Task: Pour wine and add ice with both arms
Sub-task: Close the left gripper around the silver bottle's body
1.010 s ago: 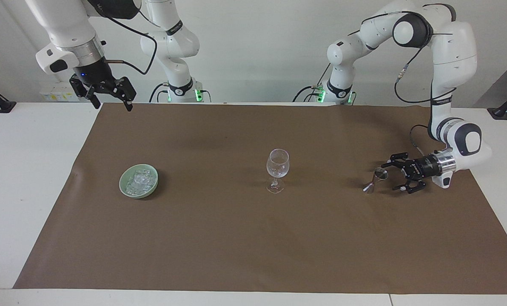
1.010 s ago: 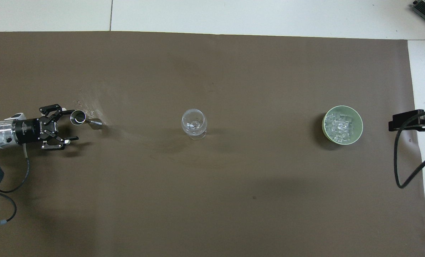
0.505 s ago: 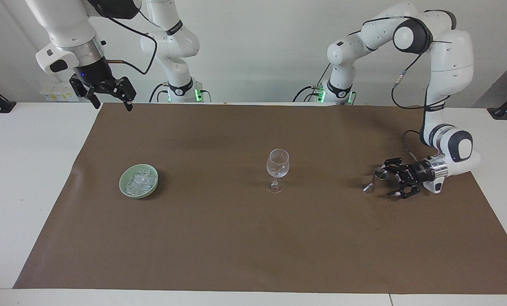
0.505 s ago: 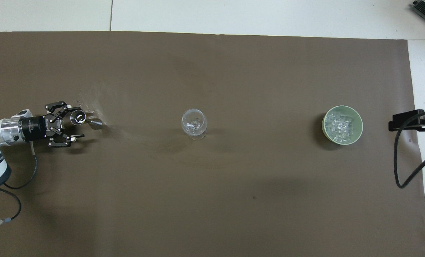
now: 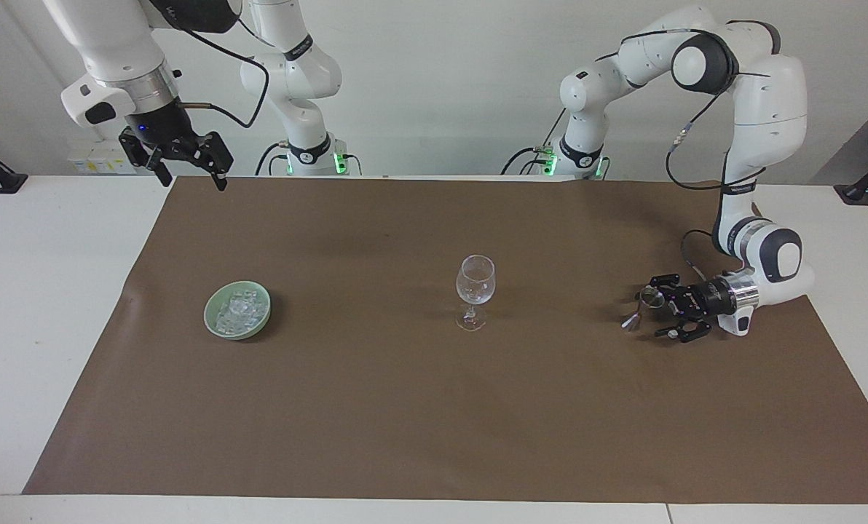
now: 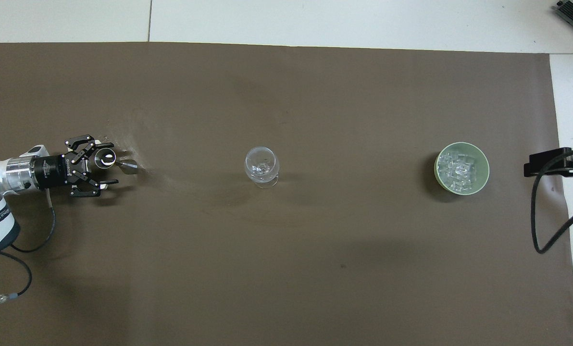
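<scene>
Brown paper covers most of our white worktop (image 5: 41,306), and we take the wine glass (image 5: 475,290) standing upright at its middle as our landmark.

About level with the glass, the right tool (image 5: 186,161) hangs high over the edge of the paper, well toward the right arm's end from the glass, its fingers spread and holding nothing. We judge this arm is waiting its turn.

Level with the glass, toward the right arm's end and well apart from it, sits the green bowl (image 5: 259,319) with the ice (image 5: 239,310) heaped inside. It seems placed there so that the right arm can reach it without crossing the glass. The ice lies well below the right tool and well apart from it.

Also about level with the glass, toward the left arm's end, a small metal jigger (image 6: 113,161) stands upright with its cup mouth facing up. That tool lies low and sideways over the paper, fingers open on either side of the jigger's cup; we cannot tell whether they touch it. We judge the sideways approach suits gripping the cup for the pour. Glass and ice bowl lie well apart from this tool.
</scene>
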Robot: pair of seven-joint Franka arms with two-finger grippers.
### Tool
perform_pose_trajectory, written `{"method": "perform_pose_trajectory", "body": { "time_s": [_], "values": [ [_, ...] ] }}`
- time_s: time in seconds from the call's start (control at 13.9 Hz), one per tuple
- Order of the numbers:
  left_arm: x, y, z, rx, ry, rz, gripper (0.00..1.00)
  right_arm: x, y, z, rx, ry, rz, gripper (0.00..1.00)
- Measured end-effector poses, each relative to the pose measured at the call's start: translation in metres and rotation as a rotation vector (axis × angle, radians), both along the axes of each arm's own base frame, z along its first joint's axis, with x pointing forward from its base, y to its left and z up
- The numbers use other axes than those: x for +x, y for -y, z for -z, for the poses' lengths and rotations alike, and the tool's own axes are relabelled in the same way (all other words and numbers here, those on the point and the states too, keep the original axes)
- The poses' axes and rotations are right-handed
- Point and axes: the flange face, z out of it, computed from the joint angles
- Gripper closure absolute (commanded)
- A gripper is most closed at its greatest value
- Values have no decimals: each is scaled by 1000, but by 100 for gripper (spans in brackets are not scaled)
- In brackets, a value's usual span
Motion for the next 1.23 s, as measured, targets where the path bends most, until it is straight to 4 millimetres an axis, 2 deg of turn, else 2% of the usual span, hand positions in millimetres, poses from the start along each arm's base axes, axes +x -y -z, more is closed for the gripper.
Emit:
{"method": "perform_pose_trajectory", "body": {
  "time_s": [0.43,0.87,0.94,1.23],
  "values": [
    [3,13,-1,-17,9,19,0,0,0,0,0,0,0,0],
    [2,15,0,-20,39,29,0,0,0,0,0,0,0,0],
    [2,15,0,-22,39,31,7,0,0,0,0,0,0,0],
    [1,16,-1,-31,39,37,8,0,0,0,0,0,0,0]
  ]
}}
